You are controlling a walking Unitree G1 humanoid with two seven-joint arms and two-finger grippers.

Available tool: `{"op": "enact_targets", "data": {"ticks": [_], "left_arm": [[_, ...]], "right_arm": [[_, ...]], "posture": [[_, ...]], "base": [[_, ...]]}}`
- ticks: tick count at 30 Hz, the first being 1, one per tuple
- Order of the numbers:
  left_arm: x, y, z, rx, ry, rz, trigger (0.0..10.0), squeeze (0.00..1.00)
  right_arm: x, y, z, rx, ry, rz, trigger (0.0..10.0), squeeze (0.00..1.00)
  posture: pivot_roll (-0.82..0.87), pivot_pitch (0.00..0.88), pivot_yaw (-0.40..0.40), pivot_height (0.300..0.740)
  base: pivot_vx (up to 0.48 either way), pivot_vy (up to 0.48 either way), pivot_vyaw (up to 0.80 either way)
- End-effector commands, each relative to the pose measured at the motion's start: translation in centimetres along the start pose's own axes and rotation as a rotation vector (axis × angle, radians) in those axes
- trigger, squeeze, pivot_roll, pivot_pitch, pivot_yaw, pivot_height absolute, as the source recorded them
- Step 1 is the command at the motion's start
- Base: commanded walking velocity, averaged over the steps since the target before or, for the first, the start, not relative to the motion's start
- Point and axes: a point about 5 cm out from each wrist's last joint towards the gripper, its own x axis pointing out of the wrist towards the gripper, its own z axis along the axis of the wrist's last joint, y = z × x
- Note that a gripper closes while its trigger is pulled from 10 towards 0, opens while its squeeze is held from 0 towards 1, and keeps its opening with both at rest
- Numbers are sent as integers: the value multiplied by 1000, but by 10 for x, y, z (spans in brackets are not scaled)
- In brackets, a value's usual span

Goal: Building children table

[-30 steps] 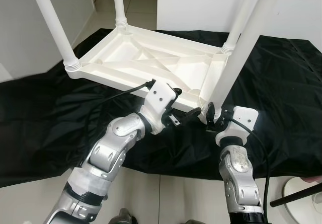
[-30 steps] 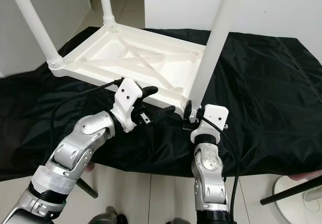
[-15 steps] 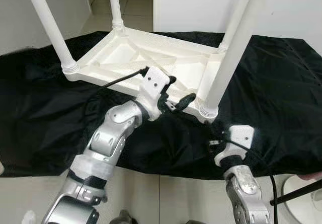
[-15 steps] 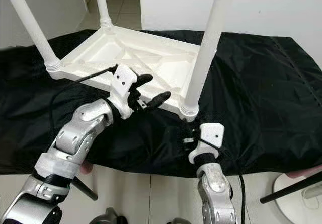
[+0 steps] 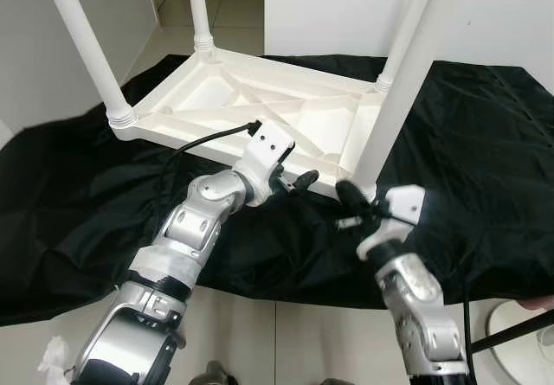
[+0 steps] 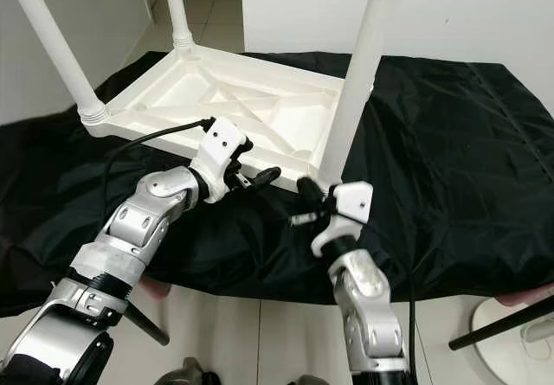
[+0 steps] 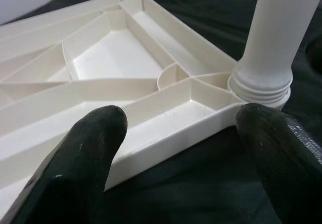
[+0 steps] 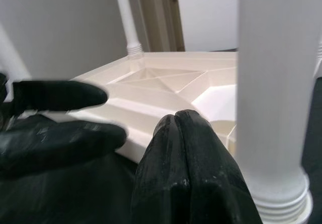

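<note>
A white plastic table (image 5: pixel 260 108) lies upside down on a black cloth (image 5: pixel 485 160), its ribbed underside facing up and 4 round white legs standing up from the corners. The near right leg (image 5: pixel 402 82) rises from a ringed socket at the table's near corner. The left gripper (image 5: pixel 293 176) sits at the table's near edge, fingers spread wide apart and holding nothing; in the left wrist view the edge and ribbed underside lie just beyond the 2 fingertips (image 7: pixel 85 148), with the near right leg's socket beside the far fingertip. The right gripper (image 5: pixel 351 202) is at the base of that same leg, just beside the socket, its 2 fingers pressed together with nothing between them; in the right wrist view the leg stands close beside them
</note>
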Motion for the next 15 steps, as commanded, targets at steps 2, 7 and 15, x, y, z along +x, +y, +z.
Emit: {"op": "enact_targets", "data": {"ticks": [2,7,15], "left_arm": [[1,19,2,16,8,290,10000,0],[1,28,11,8,-36,333,10000,0],[-3,47,24,11,-75,408,10000,0]], "right_arm": [[9,-9,-2,19,-6,-29,10000,0],[18,-16,-1,26,-21,-40,10000,0],[39,-29,1,31,-33,-73,10000,0]], "posture": [[-52,0,48,740],[-38,0,47,740],[-5,0,36,740]], "base": [[0,0,0],[0,0,0],[0,0,0]]}}
